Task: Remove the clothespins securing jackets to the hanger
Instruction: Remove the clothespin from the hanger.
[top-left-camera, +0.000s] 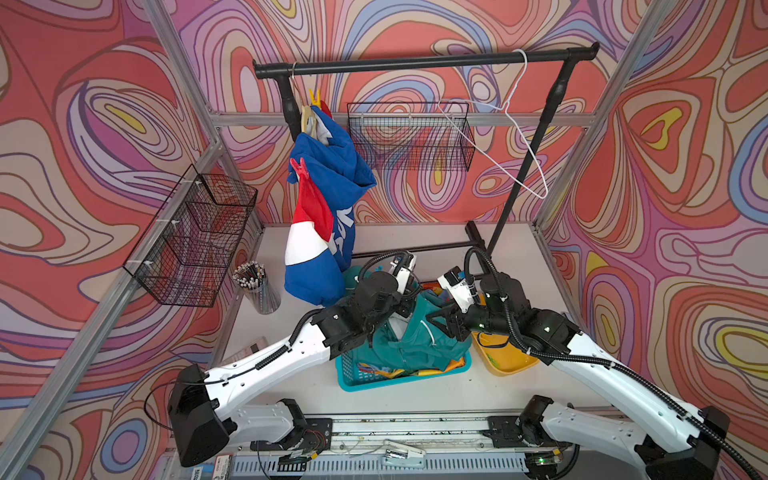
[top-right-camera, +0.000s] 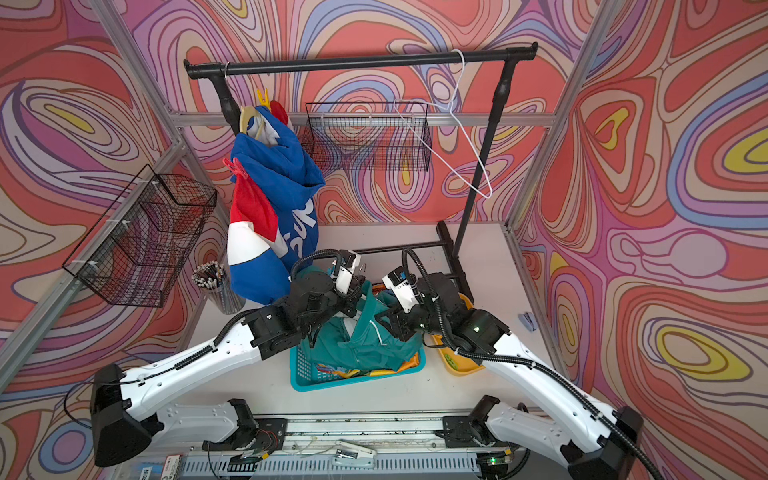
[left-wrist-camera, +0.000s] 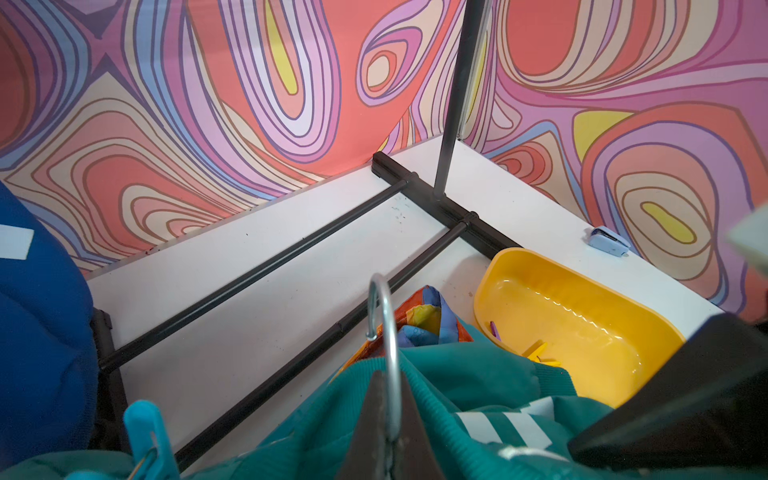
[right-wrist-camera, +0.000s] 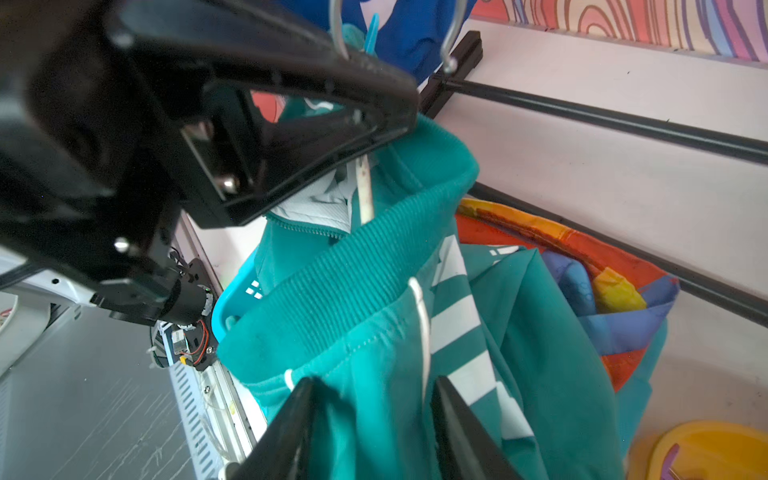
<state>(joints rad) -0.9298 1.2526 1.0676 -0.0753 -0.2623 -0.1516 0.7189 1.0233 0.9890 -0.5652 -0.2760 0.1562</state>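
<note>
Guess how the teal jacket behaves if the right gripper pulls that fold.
Likely floppy: the teal jacket drapes in folds over the basket, so it should sag, not lift whole. Ribbed knit looks grippy, probably won't slip. The left gripper holds the hanger hook; pulling may tauten it.

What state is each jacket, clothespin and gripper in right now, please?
blue jacket, hanging on rail, pinned.
yellow clothespin, clipped on it.
red clothespin, clipped on it.
teal jacket, held up, trailing into basket.
blue clothespin, clipped on teal jacket.
left gripper, jaws shut on hanger hook.
right gripper, jaws open astride teal jacket.
</note>
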